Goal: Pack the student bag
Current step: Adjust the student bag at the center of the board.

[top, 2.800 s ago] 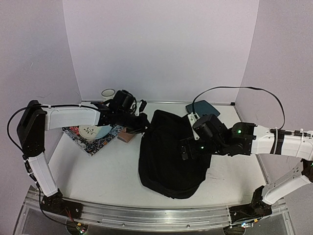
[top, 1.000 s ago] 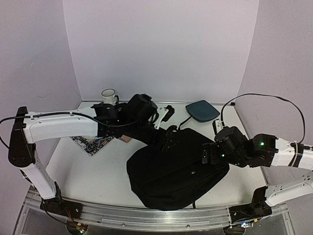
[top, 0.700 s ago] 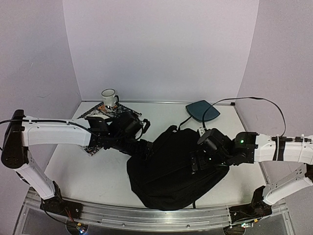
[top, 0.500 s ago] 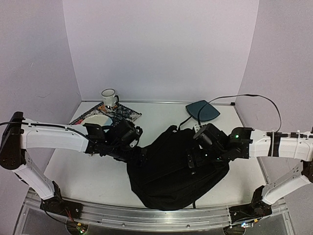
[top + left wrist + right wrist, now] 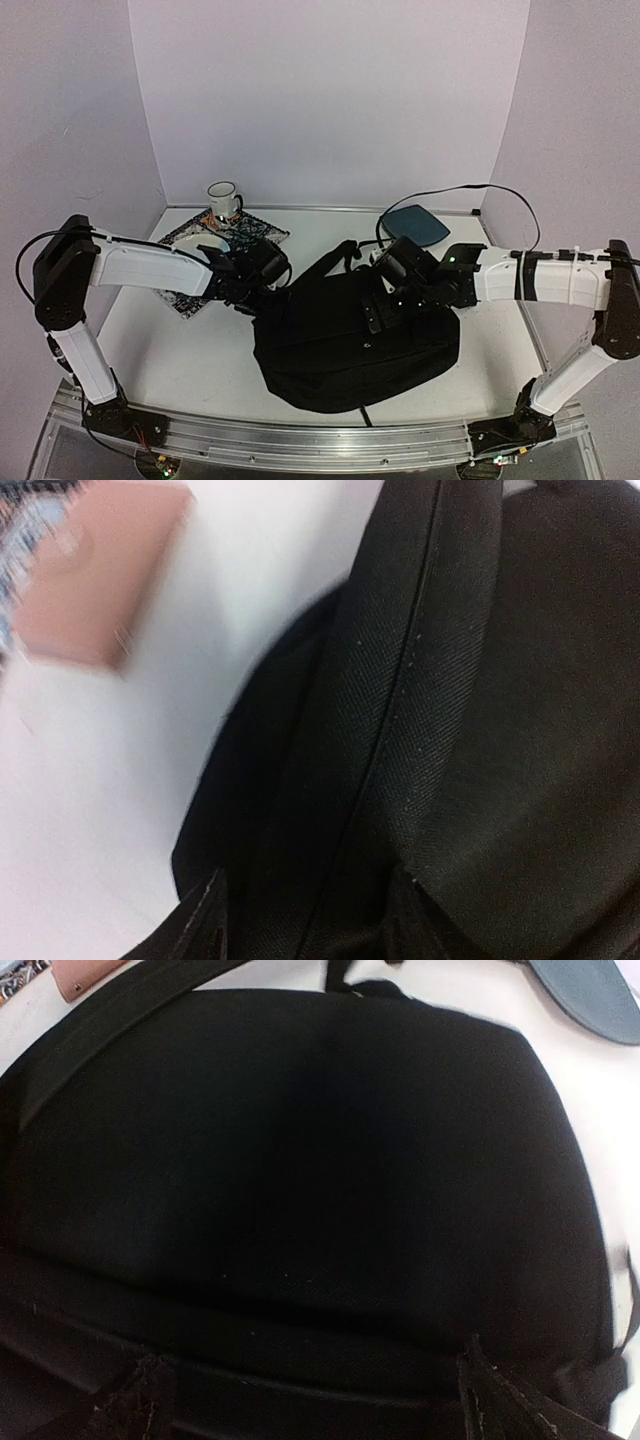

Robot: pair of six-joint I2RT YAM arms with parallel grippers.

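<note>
The student bag [image 5: 355, 340] is lying flat and slumped on the white table [image 5: 180, 340], filling the lower middle of the top view, one black strap [image 5: 335, 258] looping off its upper edge. The left gripper [image 5: 264, 293] is pressing in at the bag's upper left edge. In the left wrist view its fingers [image 5: 210, 920] are sitting on either side of a stitched fabric band, but it is too dark to tell whether they are clamping it. The right gripper [image 5: 378, 312] is sitting on top of the bag right of centre, fingers spread wide apart over the black panel and gripping nothing. A pink block [image 5: 95, 575] is lying blurred at the upper left of the left wrist view, off the bag. Further back on the left, a patterned mat [image 5: 250, 232] is lying flat with a white dish [image 5: 205, 247] on it and a white mug [image 5: 222, 196] standing at its far corner. A dark-teal pad [image 5: 413, 222] is lying at the upper right, apart from the bag.
</note>
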